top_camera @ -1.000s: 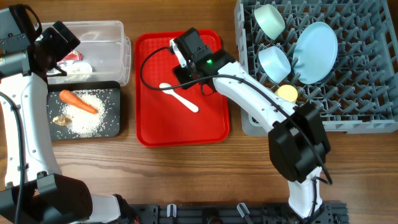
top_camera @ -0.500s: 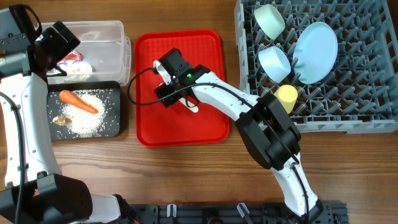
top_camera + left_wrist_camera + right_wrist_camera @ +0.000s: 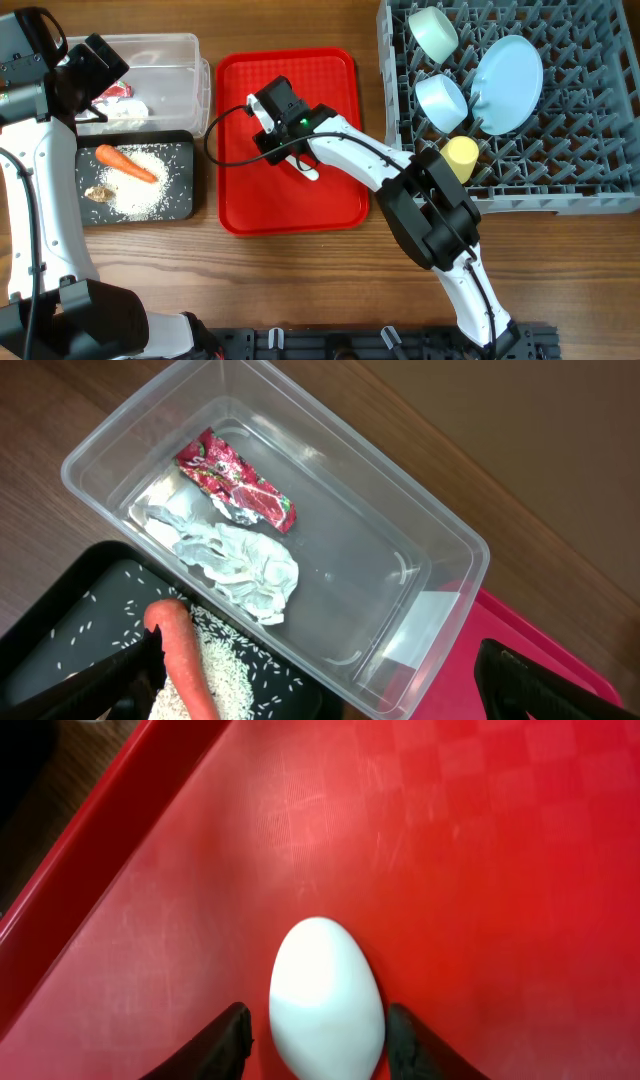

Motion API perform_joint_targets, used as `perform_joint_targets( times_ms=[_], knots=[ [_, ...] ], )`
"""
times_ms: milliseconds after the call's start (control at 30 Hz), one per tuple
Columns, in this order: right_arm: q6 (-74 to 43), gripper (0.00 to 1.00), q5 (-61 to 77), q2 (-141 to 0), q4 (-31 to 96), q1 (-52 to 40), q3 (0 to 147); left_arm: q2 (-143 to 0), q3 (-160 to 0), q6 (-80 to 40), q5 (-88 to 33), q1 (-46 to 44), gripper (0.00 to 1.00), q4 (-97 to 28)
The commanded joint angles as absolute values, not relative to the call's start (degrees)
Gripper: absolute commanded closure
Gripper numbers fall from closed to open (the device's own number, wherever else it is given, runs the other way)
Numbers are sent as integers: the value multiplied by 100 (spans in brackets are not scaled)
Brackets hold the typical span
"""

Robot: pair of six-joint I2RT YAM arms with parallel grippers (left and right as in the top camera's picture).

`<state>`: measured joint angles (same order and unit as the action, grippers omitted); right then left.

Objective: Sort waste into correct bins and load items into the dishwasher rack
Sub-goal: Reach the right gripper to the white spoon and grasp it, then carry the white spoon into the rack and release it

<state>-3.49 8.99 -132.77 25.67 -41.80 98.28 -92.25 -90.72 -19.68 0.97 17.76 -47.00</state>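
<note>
1. Nearest: bare table [image 3: 300, 280] wood runs full width on the near side of the red tray [image 3: 340, 200]. Only the two arms' links cross it.
2. On the red tray, L of ctr: right gripper [image 3: 325, 1040] is low over the white spoon [image 3: 325, 990]. Fingers [image 3: 228, 1042] flank the spoon bowl, v. close both sides; can't tell if they pinch it. Tray's L rim is just beside; open red floor beyond & to the R.
3. Overhead hides the spoon bowl under the gripper and shows the handle only; wrist cam shows the bowl only.
4. L of the red tray, near half: black tray [image 3: 180, 150] w/ carrot [image 3: 127, 165], rice [image 3: 150, 190], scraps [image 3: 98, 192]. Narrow wood strip between the trays.
5. L of the red tray, far half: clear tub [image 3: 170, 60], just beside the black tray. Wrapper [image 3: 235, 480] & tissue [image 3: 240, 560] inside; plain in L wrist cam, partly blocked overhead. left gripper [image 3: 330, 675] hangs above, fingers spread wide, nothing between.
6. R of the red tray: rack [image 3: 560, 170], its edge near the tray's rim. Cup [image 3: 461, 155] nearest; bowls [image 3: 442, 100] & plate [image 3: 508, 70] farther.
</note>
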Motion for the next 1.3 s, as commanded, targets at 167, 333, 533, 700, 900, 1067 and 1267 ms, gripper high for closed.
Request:
perform_joint_targets(
  times_ms=[167,333,533,700,900,1067,1267],
  knots=[
    [-464,75,1240,-13729,2716,-4189,9749,-9142,-9096,-2018,49,1802,0,-4707],
    [-467,76,1339,-13657,2917,-4132,9751,-9142,-9096,-2018,49,1802,0,-4705],
    [-467,92,1339,-13362,3118,-4027,9751,-9142,-9096,-2018,49,1802,0,-4705],
    [-464,96,1232,-12733,3201,-3942,9751,-9142,-9096,-2018,49,1802,0,-4705],
    [-436,96,661,-11493,3614,-3734,9751,-9142,-9096,-2018,51,1802,0,-4705],
    [12,96,-266,-10318,4066,-3286,9751,-9142,-9096,-2018,49,1802,0,-4705],
    [309,96,-1125,-10193,4534,-2657,9745,-9142,-9096,-2018,49,1802,0,-4705]
  ],
)
